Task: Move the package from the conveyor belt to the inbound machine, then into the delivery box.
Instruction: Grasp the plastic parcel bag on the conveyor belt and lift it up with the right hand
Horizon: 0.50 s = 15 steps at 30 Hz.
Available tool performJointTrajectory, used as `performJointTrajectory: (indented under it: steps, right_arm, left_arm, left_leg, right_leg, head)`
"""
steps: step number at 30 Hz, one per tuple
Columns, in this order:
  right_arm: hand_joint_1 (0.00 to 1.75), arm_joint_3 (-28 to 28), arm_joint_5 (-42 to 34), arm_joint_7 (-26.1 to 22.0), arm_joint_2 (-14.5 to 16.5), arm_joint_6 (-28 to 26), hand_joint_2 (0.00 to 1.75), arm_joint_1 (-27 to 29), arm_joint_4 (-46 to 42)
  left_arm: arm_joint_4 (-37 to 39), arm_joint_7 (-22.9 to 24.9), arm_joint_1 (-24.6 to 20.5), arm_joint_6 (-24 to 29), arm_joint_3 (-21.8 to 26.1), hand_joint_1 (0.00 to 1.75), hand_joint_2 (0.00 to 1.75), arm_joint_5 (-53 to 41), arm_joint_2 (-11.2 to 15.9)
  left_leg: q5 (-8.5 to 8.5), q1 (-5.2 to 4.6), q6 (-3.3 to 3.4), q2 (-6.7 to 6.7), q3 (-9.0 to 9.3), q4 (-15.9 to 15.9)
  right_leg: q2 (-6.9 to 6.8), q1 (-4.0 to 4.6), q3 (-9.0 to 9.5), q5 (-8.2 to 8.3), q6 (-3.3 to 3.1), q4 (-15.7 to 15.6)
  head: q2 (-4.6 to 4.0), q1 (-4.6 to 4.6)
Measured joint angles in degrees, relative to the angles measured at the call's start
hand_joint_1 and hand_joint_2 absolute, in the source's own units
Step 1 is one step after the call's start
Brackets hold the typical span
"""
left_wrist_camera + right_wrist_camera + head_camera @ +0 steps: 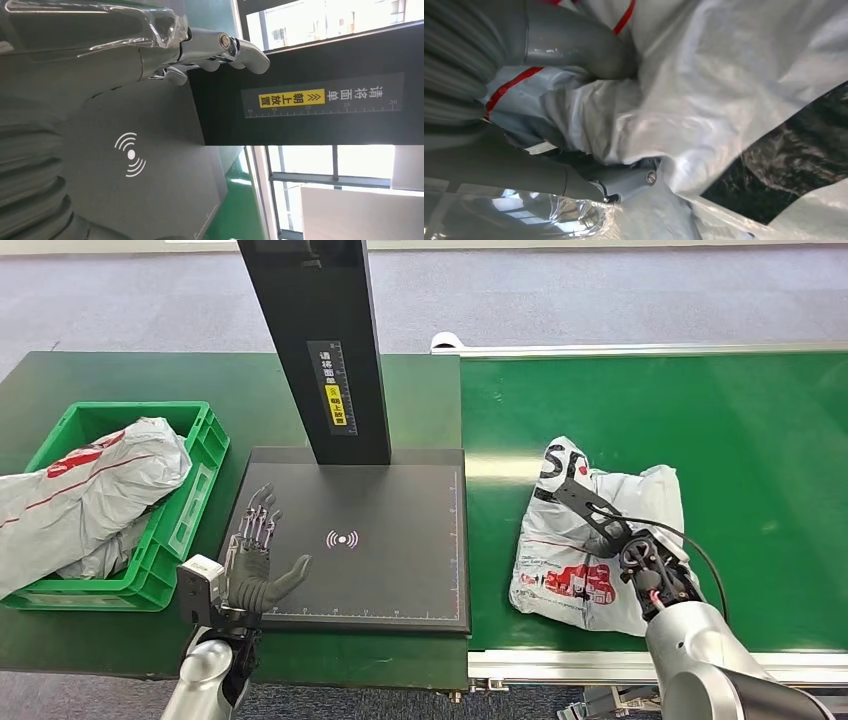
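A crumpled white plastic package with red and black print lies on the green conveyor belt, near its front edge. My right hand is on top of it. Up close, its grey thumb and a lower finger pinch folds of the package between them. The inbound machine is a black scanner plate with a black column. My left hand hovers open over the plate's left edge, fingers spread and holding nothing.
A green crate left of the machine holds other white bags that spill over its left side. The column carries a yellow label. A metal rail runs along the belt's front edge.
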Motion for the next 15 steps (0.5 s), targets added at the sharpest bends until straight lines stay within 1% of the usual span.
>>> performJointTrajectory:
  steps: [7,9,12,15]
  right_arm:
    - [1.75,0.66,0.68,-1.33,0.67,-1.44,1.75,-0.11,0.09]
    - [1.75,0.66,0.26,-3.14,0.88,-2.92,1.75,-0.1,0.1]
    - [1.75,0.44,-1.74,-9.28,1.31,-8.47,1.75,-0.06,-0.14]
    - [1.75,-0.48,-5.19,-17.75,2.22,-16.07,1.75,0.06,-1.77]
  left_arm:
    - [0.0,-0.01,0.03,0.0,0.01,0.0,1.75,0.01,0.0]
    - [-0.04,-0.02,0.14,0.0,0.02,0.0,1.75,0.06,0.01]
    - [-0.73,-0.05,0.95,0.22,0.03,0.0,1.75,0.14,0.02]
    - [-3.36,-0.31,2.78,1.13,0.2,0.0,1.75,0.25,-0.01]
  left_leg:
    - [0.0,0.0,0.0,-0.01,-0.01,0.0]
    - [0.0,0.0,0.0,-0.01,-0.02,0.0]
    - [0.0,0.0,0.0,0.0,-0.02,0.0]
    - [0.0,0.0,0.0,0.0,-0.04,0.0]
  right_leg:
    - [-0.01,0.0,0.01,0.0,0.0,0.0]
    - [-0.01,0.0,0.01,0.0,0.0,0.0]
    - [0.0,0.0,0.0,0.0,0.0,0.01]
    - [0.0,0.0,-0.03,0.0,0.0,0.02]
  head:
    - [0.0,0.0]
    - [0.0,0.0]
    - [0.0,0.01]
    - [0.0,0.01]
